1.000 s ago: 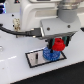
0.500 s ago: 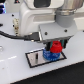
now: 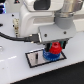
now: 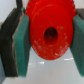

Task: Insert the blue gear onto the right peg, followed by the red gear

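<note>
Over the black-bordered grey plate (image 3: 44, 58) on the white desk (image 3: 15, 70), the gripper (image 3: 55, 48) holds the red gear (image 3: 55, 47) squeezed between its two green-padded fingers (image 4: 19, 47). The red gear sits directly above the blue gear (image 3: 51, 55), which lies on the plate; whether the two touch is unclear.

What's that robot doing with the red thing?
The robot arm's end effector is pinching the red gear between its two green pads. In the exterior view it holds the red gear right above the blue gear, which already sits on the black-bordered grey plate. The peg itself is hidden under the gears, so I can't tell whether the red gear is on it yet. It looks like the robot is putting the red gear on top of the blue one.
</note>
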You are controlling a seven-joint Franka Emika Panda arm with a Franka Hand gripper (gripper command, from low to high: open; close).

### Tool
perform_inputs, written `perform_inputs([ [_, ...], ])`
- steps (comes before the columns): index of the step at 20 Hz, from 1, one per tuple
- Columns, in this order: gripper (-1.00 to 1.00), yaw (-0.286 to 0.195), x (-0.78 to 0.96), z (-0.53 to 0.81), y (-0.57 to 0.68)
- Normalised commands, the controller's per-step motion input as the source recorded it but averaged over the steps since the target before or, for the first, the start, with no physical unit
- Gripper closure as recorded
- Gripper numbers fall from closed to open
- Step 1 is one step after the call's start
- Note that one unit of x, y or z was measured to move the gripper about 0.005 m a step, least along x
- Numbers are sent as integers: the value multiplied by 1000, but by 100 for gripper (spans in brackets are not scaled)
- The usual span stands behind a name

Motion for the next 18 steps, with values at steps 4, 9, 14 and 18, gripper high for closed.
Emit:
perform_inputs([
  [4, 100, 0, 23, 178, -1],
  [9, 100, 0, 21, 160, 10],
  [14, 100, 0, 5, 223, -11],
  [18, 100, 0, -13, 242, -8],
])
